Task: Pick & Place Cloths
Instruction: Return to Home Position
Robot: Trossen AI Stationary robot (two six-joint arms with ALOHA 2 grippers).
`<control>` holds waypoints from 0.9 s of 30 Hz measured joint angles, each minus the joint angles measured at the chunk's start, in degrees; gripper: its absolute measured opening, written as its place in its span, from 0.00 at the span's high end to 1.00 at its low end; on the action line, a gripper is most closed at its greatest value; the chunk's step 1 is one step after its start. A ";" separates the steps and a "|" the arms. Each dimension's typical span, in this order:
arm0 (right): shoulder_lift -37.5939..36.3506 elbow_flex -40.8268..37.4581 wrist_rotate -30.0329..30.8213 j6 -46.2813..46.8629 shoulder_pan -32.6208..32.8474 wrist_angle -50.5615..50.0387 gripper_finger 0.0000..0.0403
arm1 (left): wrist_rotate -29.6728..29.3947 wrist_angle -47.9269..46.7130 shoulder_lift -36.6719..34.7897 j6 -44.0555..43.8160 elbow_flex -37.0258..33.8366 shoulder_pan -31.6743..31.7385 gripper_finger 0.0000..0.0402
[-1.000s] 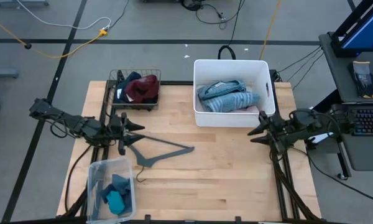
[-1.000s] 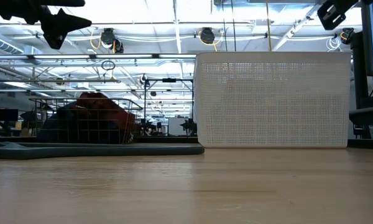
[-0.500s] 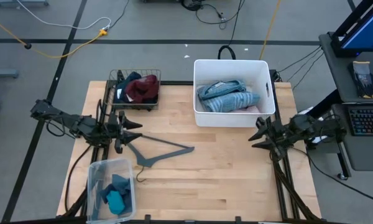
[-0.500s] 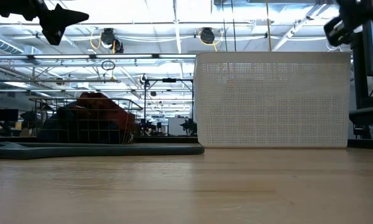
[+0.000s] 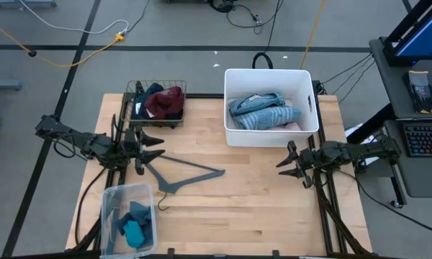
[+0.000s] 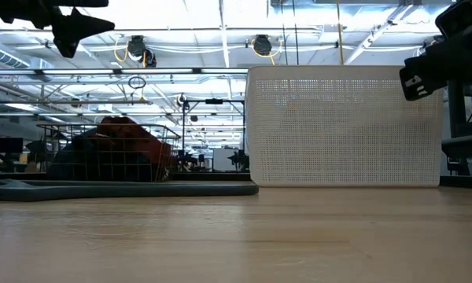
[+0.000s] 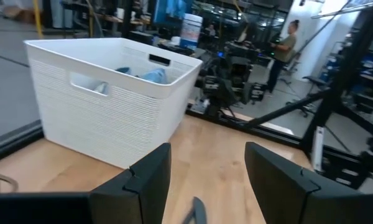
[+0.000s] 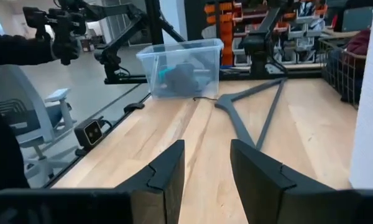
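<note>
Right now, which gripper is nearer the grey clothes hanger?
Left. The left gripper, open, hangs just beside one end of the grey hanger. The right gripper, also open, is well clear of its other end, near the white bin.

right gripper is hovering over the wooden table, fingers standing apart. Grey hanger is lying flat ahead. Clear bin beyond it is holding slate-blue pieces. Wire basket is sitting by the white bin.
</note>
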 joint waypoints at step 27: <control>0.02 -0.06 -0.34 0.71 -0.03 0.14 0.70 | -1.25 0.00 0.07 -0.39 0.03 0.00 0.48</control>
